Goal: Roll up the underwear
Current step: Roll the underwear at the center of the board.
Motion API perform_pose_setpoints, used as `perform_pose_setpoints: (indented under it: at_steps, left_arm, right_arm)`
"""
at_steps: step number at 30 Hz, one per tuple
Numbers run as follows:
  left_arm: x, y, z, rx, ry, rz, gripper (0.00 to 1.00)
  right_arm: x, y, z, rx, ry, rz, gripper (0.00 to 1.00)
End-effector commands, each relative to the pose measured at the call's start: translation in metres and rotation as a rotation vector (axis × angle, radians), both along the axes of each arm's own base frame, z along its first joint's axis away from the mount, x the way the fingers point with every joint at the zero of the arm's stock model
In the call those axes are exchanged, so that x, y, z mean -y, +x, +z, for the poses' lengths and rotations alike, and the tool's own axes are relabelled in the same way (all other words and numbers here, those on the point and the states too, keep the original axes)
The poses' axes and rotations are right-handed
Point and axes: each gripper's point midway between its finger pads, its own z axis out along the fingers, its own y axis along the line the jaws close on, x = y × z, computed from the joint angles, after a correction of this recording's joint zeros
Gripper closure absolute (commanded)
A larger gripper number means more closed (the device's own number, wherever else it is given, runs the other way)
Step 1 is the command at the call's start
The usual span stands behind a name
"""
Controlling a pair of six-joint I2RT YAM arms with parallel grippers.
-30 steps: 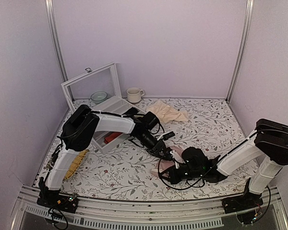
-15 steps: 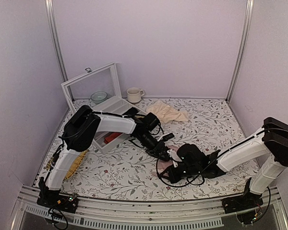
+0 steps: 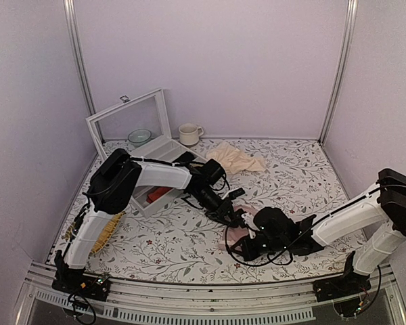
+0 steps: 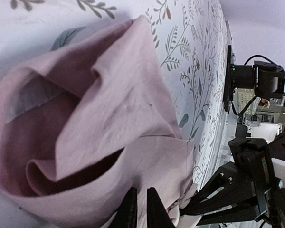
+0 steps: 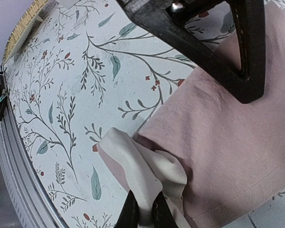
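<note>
The underwear (image 3: 234, 235) lies crumpled on the floral table, near the middle, between both grippers. Up close it is dusty-pink fabric (image 4: 109, 95) in loose folds. My left gripper (image 3: 239, 218) reaches in from the far left. Its jaws (image 4: 141, 189) stand almost together, pinching a pink fold. My right gripper (image 3: 242, 245) comes from the right, low over the table. It (image 5: 145, 192) is shut on the bunched cream-white waistband (image 5: 142, 164) at the edge of the pink cloth (image 5: 228, 123). The waistband's text is hidden.
A white box with a raised clear lid (image 3: 130, 122) stands at the back left, with a red bundle (image 3: 155, 193) inside. A cup (image 3: 188, 133), a small bowl (image 3: 139, 136) and a beige cloth (image 3: 235, 159) lie along the back. A yellow woven piece (image 3: 108, 229) lies at the left edge.
The left jaws have drawn closer together on the pink fabric. The right wrist has shifted a little right at about the same height, still holding the waistband.
</note>
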Motion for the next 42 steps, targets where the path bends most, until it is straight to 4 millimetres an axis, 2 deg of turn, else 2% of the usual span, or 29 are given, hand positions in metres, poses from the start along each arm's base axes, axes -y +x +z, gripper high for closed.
perform_pose_setpoints:
  at_steps: [1,12,18,21,27,35,42]
  left_arm:
    - [-0.033,0.014,-0.041,0.016,0.177,0.083,0.9]
    - [-0.035,0.014,-0.041,0.02,0.184,0.091,0.91]
    - [-0.036,0.013,-0.043,0.015,0.183,0.095,0.91]
    - [-0.036,0.013,-0.042,0.017,0.182,0.096,0.91]
    - [-0.041,0.016,-0.043,0.02,0.19,0.113,0.91]
    - [-0.047,0.022,-0.045,0.02,0.204,0.146,0.93]
    - [-0.049,0.023,-0.047,0.014,0.209,0.155,0.93]
  right_arm:
    - [0.012,-0.007,0.002,-0.034,0.036,-0.048,1.0]
    - [0.02,-0.015,-0.013,-0.182,0.16,-0.074,1.0]
    - [0.013,-0.02,-0.014,-0.277,0.216,-0.05,1.0]
    - [0.007,-0.023,-0.022,-0.328,0.214,-0.026,1.0]
    - [0.007,-0.028,-0.033,-0.398,0.208,-0.031,1.0]
    - [0.015,-0.029,-0.036,-0.455,0.212,-0.066,1.0]
    - [0.015,-0.034,-0.04,-0.519,0.219,-0.071,1.0]
